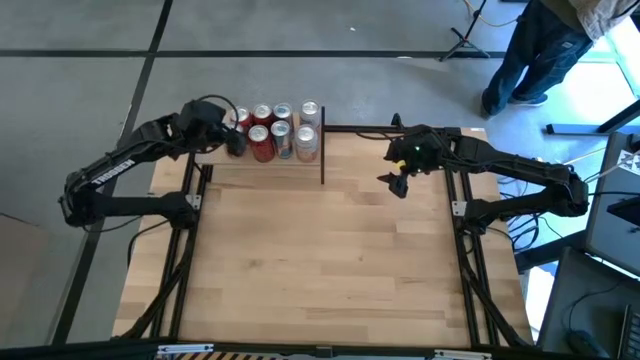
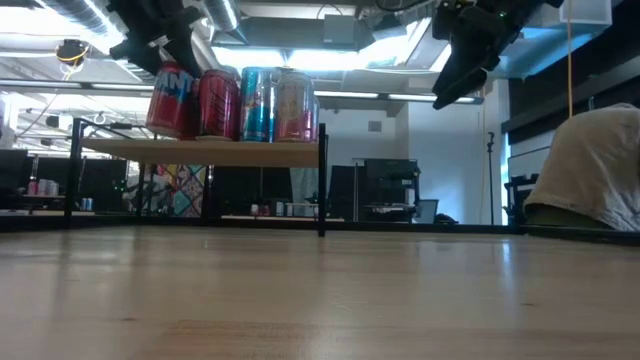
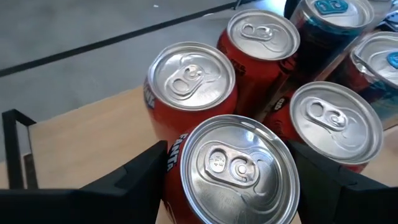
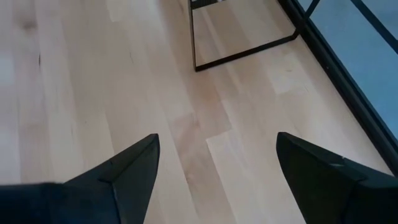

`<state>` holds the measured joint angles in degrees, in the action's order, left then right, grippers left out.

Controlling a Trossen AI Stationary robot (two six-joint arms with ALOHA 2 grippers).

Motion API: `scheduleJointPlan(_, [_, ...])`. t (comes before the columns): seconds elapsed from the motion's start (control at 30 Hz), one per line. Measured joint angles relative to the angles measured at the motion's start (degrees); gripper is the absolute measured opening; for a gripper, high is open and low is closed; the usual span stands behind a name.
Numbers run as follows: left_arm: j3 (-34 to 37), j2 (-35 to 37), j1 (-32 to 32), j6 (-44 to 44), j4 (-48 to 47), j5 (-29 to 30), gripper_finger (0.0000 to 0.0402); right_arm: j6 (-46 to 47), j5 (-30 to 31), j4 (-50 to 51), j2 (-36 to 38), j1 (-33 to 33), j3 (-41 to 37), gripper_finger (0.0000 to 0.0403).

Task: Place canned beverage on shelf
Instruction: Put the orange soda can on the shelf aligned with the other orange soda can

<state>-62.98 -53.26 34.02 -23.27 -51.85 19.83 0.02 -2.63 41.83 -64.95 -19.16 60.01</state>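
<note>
A pale wooden tabletop [image 1: 330, 250] fills the scene under bright ceiling lights, with a person standing on the grey floor beyond its far edge. At the table's far left corner stands the shelf [image 2: 205, 152], a small raised board on thin black posts, already crowded with cans. The left gripper [image 3: 233, 171] hangs over that board with its two dark fingers [image 3: 140, 171] set on either side of a red Fanta can [image 3: 239, 168], the jaws part open about it, and the can seems to stand on or just above the board at the outer end of the row. Directly ahead of the gripper, three more red cans [image 3: 189, 78] press close to that one, and blue-topped cans [image 3: 333, 12] sit beyond them. The risk here, by the look of it, is crowding: the can between the fingers is nearly touching its neighbours, so a sideways drift, or fingers spreading into the can just beside them, could knock one over and send it off the shelf's open edge. The right gripper [image 4: 214, 171] waits well apart, raised over bare tabletop near the shelf's corner post [image 4: 194, 37], its jaws wide apart and holding nothing.
</note>
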Motion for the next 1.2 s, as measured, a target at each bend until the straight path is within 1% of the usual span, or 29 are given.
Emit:
scheduleJointPlan(0.23, [0.0, 0.0, 1.3, -0.4, 1.3, -4.2, 0.0257, 0.1, 0.0, -1.4, 0.0, 0.0, 0.0, 0.031])
scheduleJointPlan(0.5, [0.0, 0.0, 2.1, -0.5, 1.4, -4.3, 0.0259, 0.2, 0.0, -1.5, 0.0, 0.0, 0.0, 0.031])
scheduleJointPlan(0.63, [0.0, -0.1, 2.1, -0.5, 1.4, -5.6, 0.0276, 0.4, 0.0, -1.9, 0.0, 0.0, 0.0, 0.031])
scheduleJointPlan(0.87, [0.0, -0.7, 1.8, 0.9, 0.9, -5.1, 0.0306, 0.4, 0.0, -2.1, 0.0, 0.0, 0.0, 0.031])
scheduleJointPlan(1.2, [0.0, -1.2, 1.6, 1.1, 1.1, -4.4, 0.0311, 0.8, 0.0, -3.2, -0.3, 0.0, 0.0, 0.031])
